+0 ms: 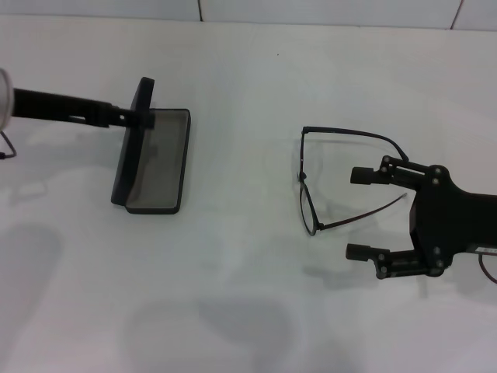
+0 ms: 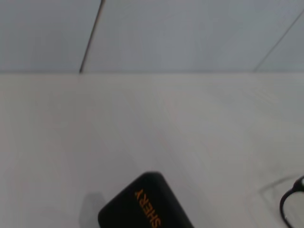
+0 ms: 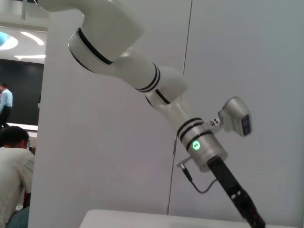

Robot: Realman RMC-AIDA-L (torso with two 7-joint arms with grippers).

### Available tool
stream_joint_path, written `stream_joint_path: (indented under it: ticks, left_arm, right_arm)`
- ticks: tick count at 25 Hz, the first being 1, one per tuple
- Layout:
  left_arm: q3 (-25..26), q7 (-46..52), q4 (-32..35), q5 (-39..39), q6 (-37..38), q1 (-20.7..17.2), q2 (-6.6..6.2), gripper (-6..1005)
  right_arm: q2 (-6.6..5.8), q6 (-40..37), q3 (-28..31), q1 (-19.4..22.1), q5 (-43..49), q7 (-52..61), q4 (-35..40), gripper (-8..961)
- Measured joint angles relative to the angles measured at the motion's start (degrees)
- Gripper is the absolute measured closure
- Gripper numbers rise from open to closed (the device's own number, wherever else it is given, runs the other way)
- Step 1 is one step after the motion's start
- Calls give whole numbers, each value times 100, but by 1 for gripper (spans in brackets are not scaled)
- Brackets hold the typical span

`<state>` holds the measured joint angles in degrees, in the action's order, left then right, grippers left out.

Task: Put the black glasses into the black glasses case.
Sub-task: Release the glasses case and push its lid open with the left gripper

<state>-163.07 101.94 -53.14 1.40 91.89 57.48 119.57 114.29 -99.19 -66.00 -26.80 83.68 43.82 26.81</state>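
- Head view: my right gripper (image 1: 359, 213) is spread open and holds nothing. The glasses (image 1: 342, 180) lie on the table (image 1: 256, 311) just to its left, with the near temple arm reaching between the jaws.
- The glasses front runs near to far, and the temples point toward this gripper.
- The case (image 1: 153, 160) stands open, well apart to the left. My left gripper (image 1: 144, 116) is at its lid; I cannot tell its fingers.
- Nothing stands between glasses and case.
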Motion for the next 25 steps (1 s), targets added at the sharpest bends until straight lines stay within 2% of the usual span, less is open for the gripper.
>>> stream_joint_path:
  ticks: [4,18,25]
  left_arm:
    - [-4,19,218,-354,-206,131,2,206]
    - [-6,188,436,-826,-718,335,13,227]
    - [-6,397,529,-958,-769,425,12,332]
  right_arm:
    - [13,12,0,-2,4,-6,0,70]
    - [26,38,0,-9,60,-61,8,71]
    - [14,9,0,25,61,-110,3,71]
